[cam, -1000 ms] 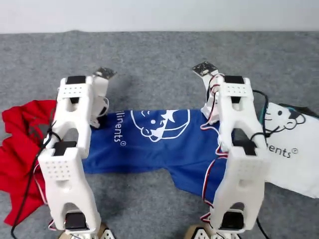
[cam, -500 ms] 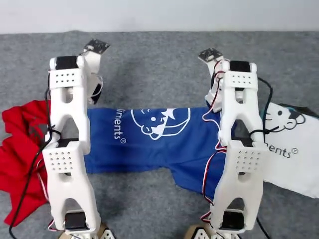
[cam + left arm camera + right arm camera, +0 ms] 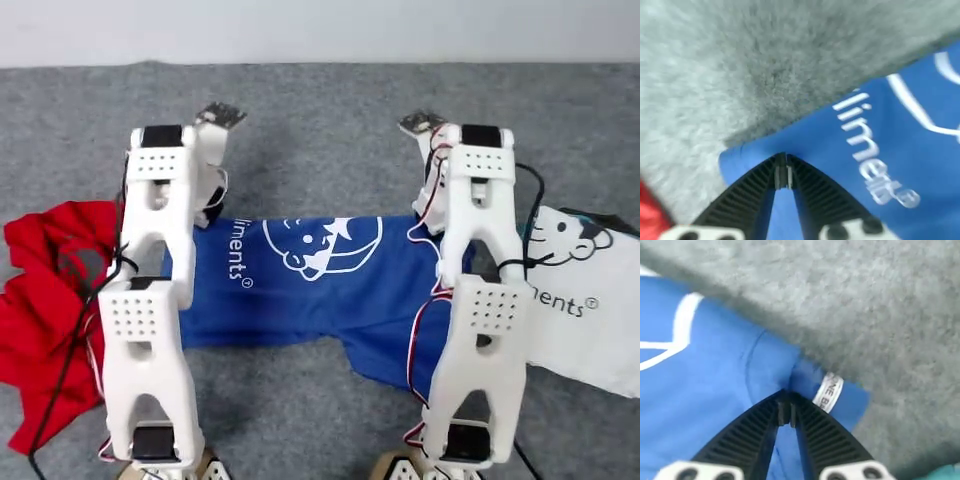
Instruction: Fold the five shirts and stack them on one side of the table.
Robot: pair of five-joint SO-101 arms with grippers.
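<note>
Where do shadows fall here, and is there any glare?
High view: even light, no glare, only faint shadows on the grey fuzzy table cover. Left wrist view: a dark shadow band runs along the edge of the blue shirt with white print. Right wrist view: a similar band borders the shirt's edge.

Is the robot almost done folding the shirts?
Not nearly. No shirt looks finished yet. The left fingers and the right fingers are shut near the far edge of the blue shirt. The crumpled red shirt and the white shirt lie beside it.
</note>
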